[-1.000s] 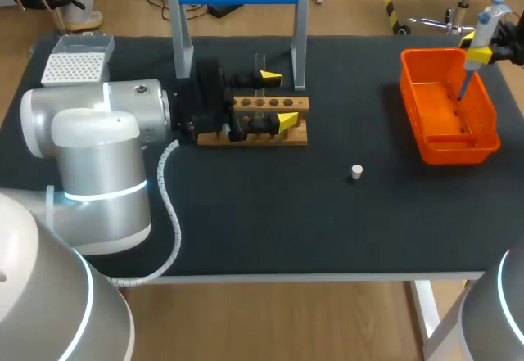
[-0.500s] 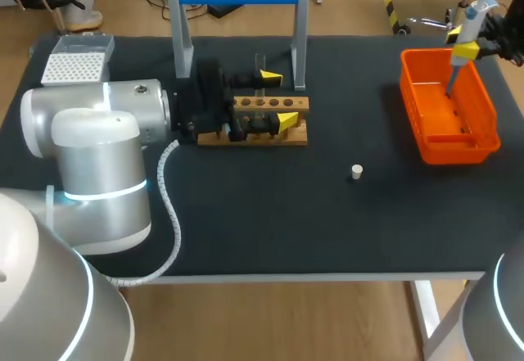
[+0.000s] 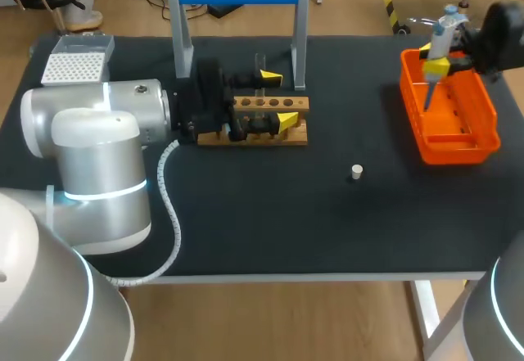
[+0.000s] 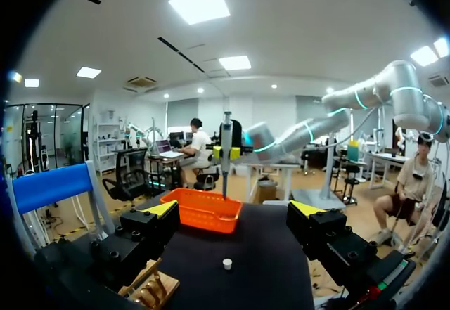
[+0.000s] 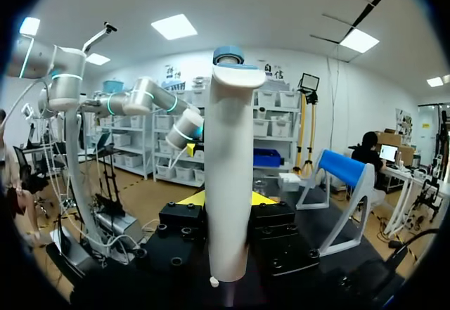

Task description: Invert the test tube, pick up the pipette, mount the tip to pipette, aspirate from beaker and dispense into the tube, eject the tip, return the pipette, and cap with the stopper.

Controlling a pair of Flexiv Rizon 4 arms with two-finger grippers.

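Done with pickup: pinching pipette in right jaws over bin at counter's back right corner. Holding left jaws spread at rack, back middle, beside tube. Yet to mount, aspirate, dispense, eject, return, cap with stopper, loose right of middle.

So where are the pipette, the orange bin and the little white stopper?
pipette (image 3: 443, 35), head view, its upper body.
orange bin (image 3: 463, 148), head view, its front wall.
white stopper (image 3: 356, 170), head view, its top.

Pipette mostly hides right end effector fingertips in wrist view.
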